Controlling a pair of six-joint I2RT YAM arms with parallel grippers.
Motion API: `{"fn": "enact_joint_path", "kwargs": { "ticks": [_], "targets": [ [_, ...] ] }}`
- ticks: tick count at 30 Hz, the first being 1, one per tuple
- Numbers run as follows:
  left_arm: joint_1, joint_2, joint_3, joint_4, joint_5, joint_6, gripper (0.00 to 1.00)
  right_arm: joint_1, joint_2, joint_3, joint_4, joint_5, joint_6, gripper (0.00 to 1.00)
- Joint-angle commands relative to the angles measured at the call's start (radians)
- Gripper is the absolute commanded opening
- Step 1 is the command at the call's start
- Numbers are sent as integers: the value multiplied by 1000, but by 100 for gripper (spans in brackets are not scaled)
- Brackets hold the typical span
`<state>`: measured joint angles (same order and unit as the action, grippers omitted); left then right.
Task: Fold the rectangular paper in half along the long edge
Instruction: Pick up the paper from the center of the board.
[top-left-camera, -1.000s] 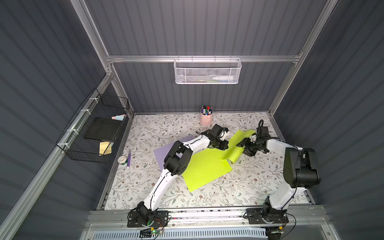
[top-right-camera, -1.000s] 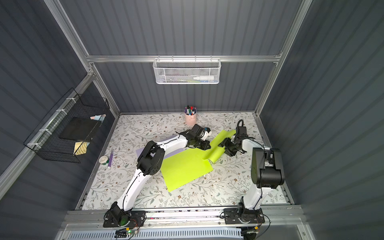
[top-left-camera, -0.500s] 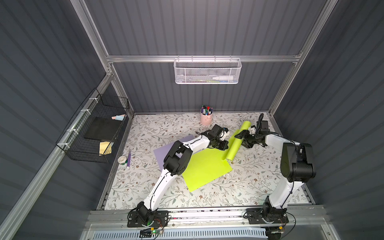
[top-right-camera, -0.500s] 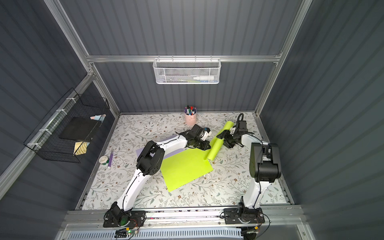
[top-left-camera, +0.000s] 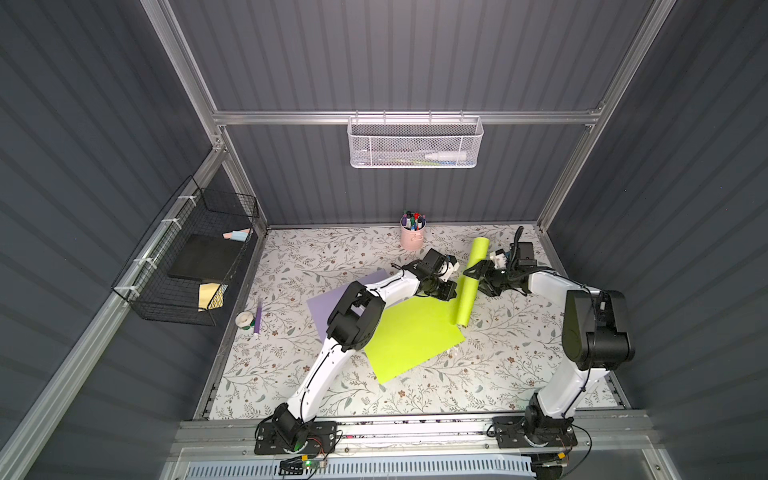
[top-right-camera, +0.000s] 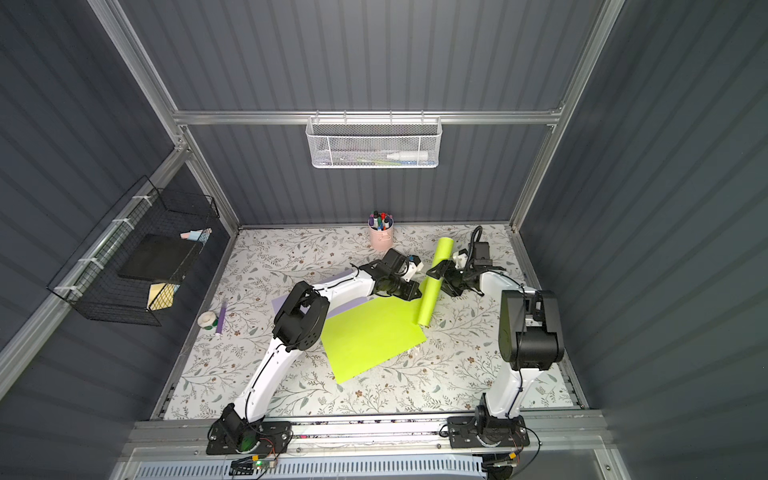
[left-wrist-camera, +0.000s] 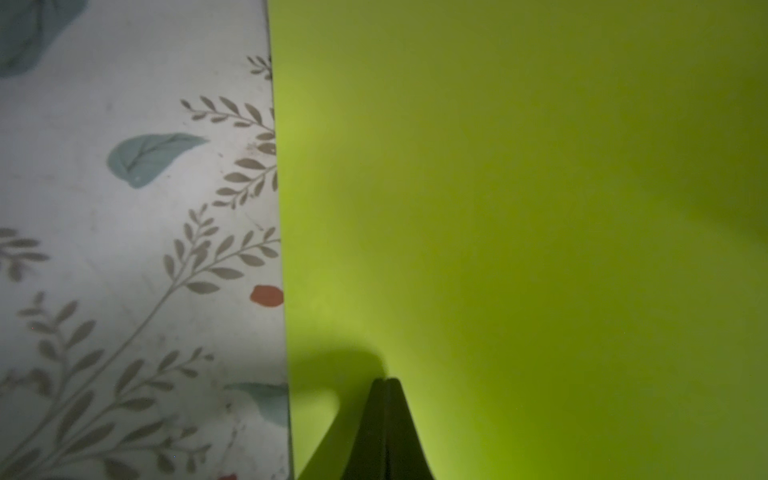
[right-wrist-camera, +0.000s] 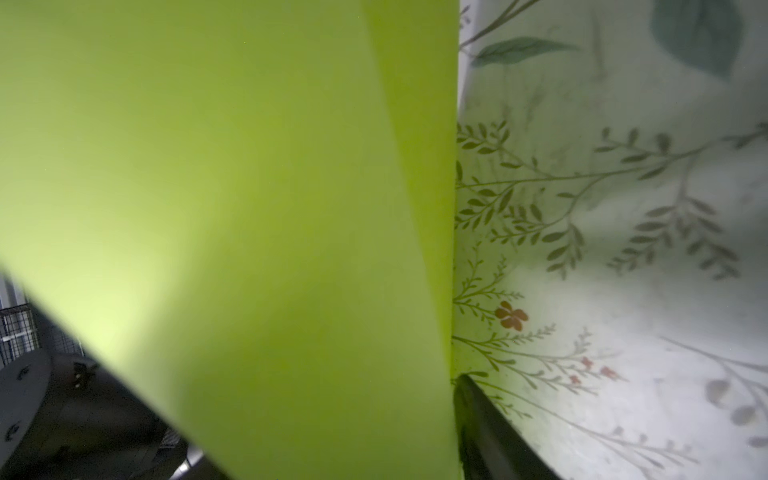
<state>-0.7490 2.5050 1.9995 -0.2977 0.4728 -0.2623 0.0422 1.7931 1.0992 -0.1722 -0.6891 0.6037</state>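
lime-green rectangular paper sheet (top-left-camera: 415, 336) flat mid floral-patterned counter (top-left-camera: 332, 249), with the end toward the far right corner lifted and curled upright. left end effector (left-wrist-camera: 386, 390) pressed together, tips on the sheet near its edge. right end effector (top-left-camera: 478, 274) pinching the raised flap.

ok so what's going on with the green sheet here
Two robot arms are folding a lime green paper on the floral table. The left gripper, shut, has its tips down on the flat part. The right gripper is at the other side, which stands curled up off the table. Whether it pinches or just props that side is unclear. No crease is made yet.
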Motion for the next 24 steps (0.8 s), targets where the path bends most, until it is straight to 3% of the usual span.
{"fn": "enact_joint_path", "kwargs": {
  "ticks": [1,15,24],
  "targets": [
    [0,49,-34,-144,-44,9,5,16,-21,-24,-21,-8,-12,63],
    [0,51,-40,-144,-40,6,5,18,-130,-181,-108,108,-41,61],
    [0,48,-48,-145,-43,8,5,11,-161,-194,-153,201,-34,58]
  ]
}}
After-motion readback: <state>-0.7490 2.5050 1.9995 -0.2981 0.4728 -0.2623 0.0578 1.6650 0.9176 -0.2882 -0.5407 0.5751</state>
